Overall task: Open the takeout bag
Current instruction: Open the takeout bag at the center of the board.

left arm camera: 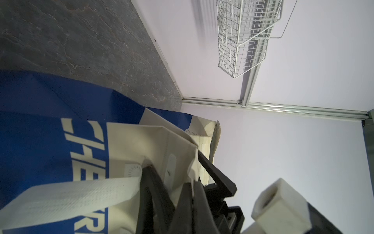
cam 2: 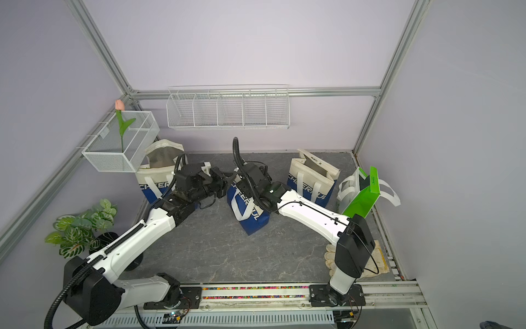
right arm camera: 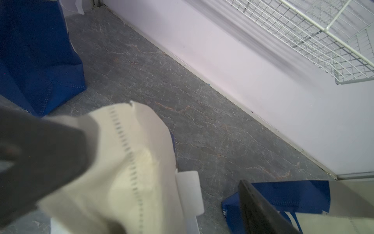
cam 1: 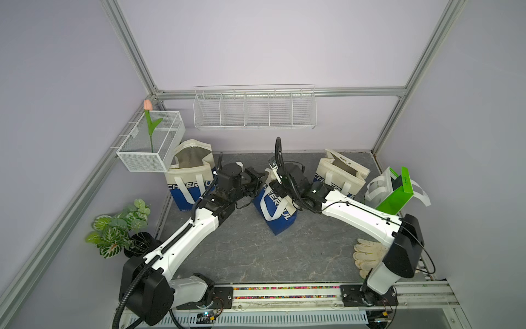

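Nearest the camera runs the base rail [cam 1: 284, 292] that carries both arms. Beyond it, on the grey table [cam 1: 256, 256], a pair of pale work gloves [cam 1: 367, 253] lies by the right arm's base. A potted plant [cam 1: 119, 228] stands at the left edge. Neither bears on the job.

Mid-table stands the takeout bag [cam 1: 277, 216], blue below and cream above. Its mouth is not yet spread, so far as the arms let it be seen. Both arms meet at its cream top edge.

- **Left gripper [cam 1: 254, 180]:** jaws together, clamped on one side of that edge. The left wrist view shows the fabric pinched between them.
- **Right gripper [right arm camera: 164, 162]:** jaws apart, astride the opposite cream flap [right arm camera: 131, 152]. The flap lies against one finger but is not pinched.

Judgement: the step in hand is securing the second lip. To do it well, the right jaws should close on one layer only, well in from the hem and clear of the white handle strap [left arm camera: 70, 198]. The arms should then draw apart slowly and level, with a firm left hold. That way the mouth spreads and the light bag neither lifts nor topples.

Behind, one like bag [cam 1: 187, 176] stands open to the left and another [cam 1: 338, 173] to the right. A white wire rack [cam 1: 254, 106] hangs on the back wall.
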{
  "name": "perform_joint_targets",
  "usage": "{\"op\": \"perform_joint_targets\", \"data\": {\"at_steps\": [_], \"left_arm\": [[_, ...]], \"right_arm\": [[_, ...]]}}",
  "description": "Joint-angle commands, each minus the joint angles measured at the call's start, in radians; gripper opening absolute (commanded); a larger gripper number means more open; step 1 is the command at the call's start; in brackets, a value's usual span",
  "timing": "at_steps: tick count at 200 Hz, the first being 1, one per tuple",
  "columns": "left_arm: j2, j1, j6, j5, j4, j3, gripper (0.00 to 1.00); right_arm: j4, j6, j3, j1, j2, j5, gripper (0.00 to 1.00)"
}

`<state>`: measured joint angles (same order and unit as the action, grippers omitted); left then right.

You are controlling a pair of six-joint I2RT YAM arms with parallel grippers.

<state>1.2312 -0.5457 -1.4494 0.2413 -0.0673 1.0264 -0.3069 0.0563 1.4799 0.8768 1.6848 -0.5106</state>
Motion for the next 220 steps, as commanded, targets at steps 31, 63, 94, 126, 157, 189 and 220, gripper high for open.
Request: {"op": "perform_joint_targets", "data": {"at_steps": [31,63,94,126,157,189,220], "left_arm": [[-0.105,0.016,-0.067,-0.029,0.058,0.047,0.00],[-0.083,0.074,-0.010,-0.019,0.009,0.038,0.00],[-0.052,0.103,0.032,-0.016,0.002,0.026,0.00],[-0.017,0.104,0.056,0.027,0.025,0.025,0.00],[0.010,0.028,0.080,0.101,0.056,0.018,0.43],[0.036,-0.031,0.063,0.113,0.158,0.008,0.52],[0.087,-0.035,0.049,0.134,0.161,0.033,0.51]], "right_arm": [[-0.055,-0.029,-0.088,-0.073,-0.017,0.044,0.66],[-0.112,-0.053,-0.091,-0.075,-0.080,0.249,0.38],[-0.191,-0.081,-0.066,-0.080,-0.120,0.371,0.20],[-0.224,-0.134,-0.059,-0.131,-0.137,0.579,0.08],[-0.206,-0.183,-0.058,-0.189,-0.140,0.785,0.11],[-0.199,-0.180,-0.052,-0.196,-0.137,0.846,0.12],[-0.192,-0.183,-0.060,-0.196,-0.141,0.847,0.12]]}}
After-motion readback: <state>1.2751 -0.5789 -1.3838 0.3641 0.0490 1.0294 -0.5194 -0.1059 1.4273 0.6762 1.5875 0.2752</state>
